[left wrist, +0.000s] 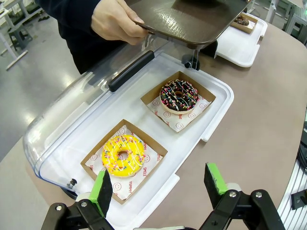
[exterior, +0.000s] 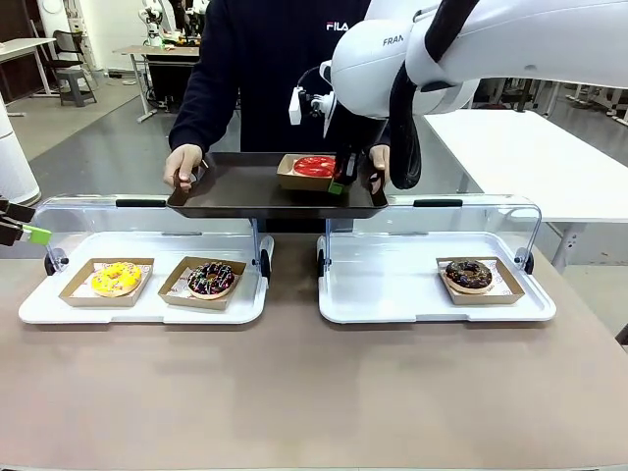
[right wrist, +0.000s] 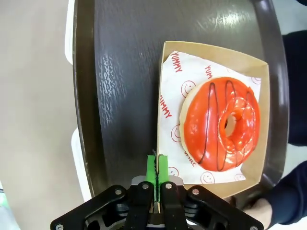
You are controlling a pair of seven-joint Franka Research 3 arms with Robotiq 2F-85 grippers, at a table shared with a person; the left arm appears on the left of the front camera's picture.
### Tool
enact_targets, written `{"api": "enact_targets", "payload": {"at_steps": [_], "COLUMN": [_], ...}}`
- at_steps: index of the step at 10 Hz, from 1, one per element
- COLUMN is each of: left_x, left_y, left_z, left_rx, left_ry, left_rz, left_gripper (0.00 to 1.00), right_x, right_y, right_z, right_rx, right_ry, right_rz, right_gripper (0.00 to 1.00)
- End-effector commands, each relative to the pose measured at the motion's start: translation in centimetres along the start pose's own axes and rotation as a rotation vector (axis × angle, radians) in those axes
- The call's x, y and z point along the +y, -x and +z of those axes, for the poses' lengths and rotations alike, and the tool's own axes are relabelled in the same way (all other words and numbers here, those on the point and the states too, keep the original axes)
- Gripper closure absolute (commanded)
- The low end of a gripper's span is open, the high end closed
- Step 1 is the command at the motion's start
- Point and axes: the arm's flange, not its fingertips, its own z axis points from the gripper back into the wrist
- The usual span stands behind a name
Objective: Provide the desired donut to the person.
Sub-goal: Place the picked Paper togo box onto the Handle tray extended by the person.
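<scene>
Now the delivery looks nearly done: the right hand (right wrist: 157, 163), green pads (right wrist: 151, 167) pressed together on the near wall of the cardboard box (right wrist: 211, 57), has the red-glazed donut (right wrist: 221, 123) sitting on the dark serving tray (exterior: 245, 191) that the person (exterior: 265, 59) holds up in the upper middle of the front view. The next move, I judge, calls for spreading those pads and lifting clear without dragging the box. The left hand (left wrist: 158, 181) hangs spread wide at the near edge of the white tray (left wrist: 144, 117), low in its own view.
</scene>
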Motion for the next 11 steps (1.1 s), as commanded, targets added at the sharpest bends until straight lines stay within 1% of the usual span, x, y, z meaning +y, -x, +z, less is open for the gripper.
{"api": "enact_targets", "payload": {"at_steps": [1,2,3,4,6,7,8,11], "left_x": [0.2,0.2,0.2,0.2,0.2,0.2,0.2,0.2], "left_y": [0.4,0.4,0.4,0.4,0.4,0.4,0.4,0.4], "left_z": [-0.1,-0.1,-0.1,-0.1,-0.1,-0.1,-0.1,-0.1], "left_rx": [-0.016,-0.016,-0.016,-0.016,-0.016,-0.016,-0.016,-0.016], "left_ry": [0.009,0.009,0.009,0.009,0.009,0.009,0.009,0.009], "left_rz": [-0.014,-0.014,-0.014,-0.014,-0.014,-0.014,-0.014,-0.014], "left_gripper": [0.0,0.0,0.0,0.0,0.0,0.0,0.0,0.0], "right_x": [0.0,-0.1,-0.2,-0.4,-0.7,-0.8,-0.9,-0.8], "right_y": [0.5,0.4,0.2,0.1,0.3,0.4,0.4,0.5], "right_z": [0.0,0.3,1.1,1.6,1.8,1.9,2.1,3.0], "right_rx": [-0.027,-0.007,-0.019,-0.023,-0.025,-0.019,-0.031,-0.04], "right_ry": [0.005,0.012,0.009,-0.007,-0.041,-0.055,-0.065,-0.076], "right_rz": [0.015,0.005,0.017,0.01,-0.009,-0.031,-0.056,-0.076], "right_gripper": [0.74,0.38,0.14,0.0,0.0,0.04,0.0,0.0]}}
